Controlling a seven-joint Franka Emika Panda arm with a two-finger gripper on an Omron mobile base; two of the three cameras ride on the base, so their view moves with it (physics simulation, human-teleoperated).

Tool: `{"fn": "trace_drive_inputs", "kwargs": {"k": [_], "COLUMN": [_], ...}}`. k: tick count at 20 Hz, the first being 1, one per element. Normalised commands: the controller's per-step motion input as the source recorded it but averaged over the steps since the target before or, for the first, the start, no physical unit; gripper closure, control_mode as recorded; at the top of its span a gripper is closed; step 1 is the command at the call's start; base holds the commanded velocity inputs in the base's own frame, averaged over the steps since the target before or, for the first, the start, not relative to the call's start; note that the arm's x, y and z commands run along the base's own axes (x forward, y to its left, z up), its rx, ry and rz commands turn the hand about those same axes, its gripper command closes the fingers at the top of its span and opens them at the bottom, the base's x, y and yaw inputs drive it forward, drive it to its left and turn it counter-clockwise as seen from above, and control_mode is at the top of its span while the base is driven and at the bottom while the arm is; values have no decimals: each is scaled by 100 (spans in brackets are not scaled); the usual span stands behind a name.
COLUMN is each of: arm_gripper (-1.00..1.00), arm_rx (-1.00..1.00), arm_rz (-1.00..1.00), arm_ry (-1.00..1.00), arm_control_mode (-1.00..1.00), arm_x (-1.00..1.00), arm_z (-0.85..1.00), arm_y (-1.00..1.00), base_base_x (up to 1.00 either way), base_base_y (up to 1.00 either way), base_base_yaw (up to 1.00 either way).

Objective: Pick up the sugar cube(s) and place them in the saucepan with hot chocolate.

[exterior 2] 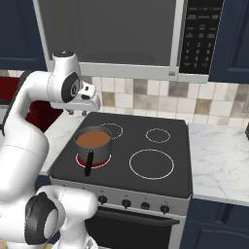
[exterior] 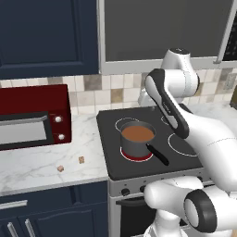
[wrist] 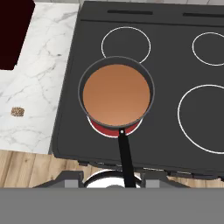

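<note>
Nothing placed yet, by the look of it: two cubes (exterior: 81,159) (exterior: 60,169) lay on the marble counter (exterior: 32,166) left of the stove (exterior: 139,176), well apart from the pan (exterior: 137,139), one cube nearer the stove than the other. Pan sat on the glowing front-left burner (exterior: 137,156), handle toward the front edge, filled with smooth reddish-brown chocolate (wrist: 115,95); no cube visible on its surface. Gripper (exterior 2: 78,113) hung above the stove near the pan, empty as far as could be judged; jaw spacing could not be told. Both picks and drops remained.
</note>
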Motion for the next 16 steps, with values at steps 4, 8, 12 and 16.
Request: {"fn": "trace_drive_inputs", "kwargs": {"k": [4, 8, 12, 16], "arm_gripper": [-100, -100, -100, -100], "arm_rx": [0, 0, 0, 0], "arm_rz": [0, 0, 4, 6], "arm_ry": [-1, 0, -1, 0], "arm_control_mode": [-100, -100, -100, -100], "arm_x": [-2, -9, -20, -16], "arm_z": [0, 0, 0, 0], "arm_y": [0, 9, 45, 35], "base_base_x": [0, 0, 0, 0], "base_base_y": [0, 0, 0, 0], "base_base_yaw": [0, 0, 0, 0]}}
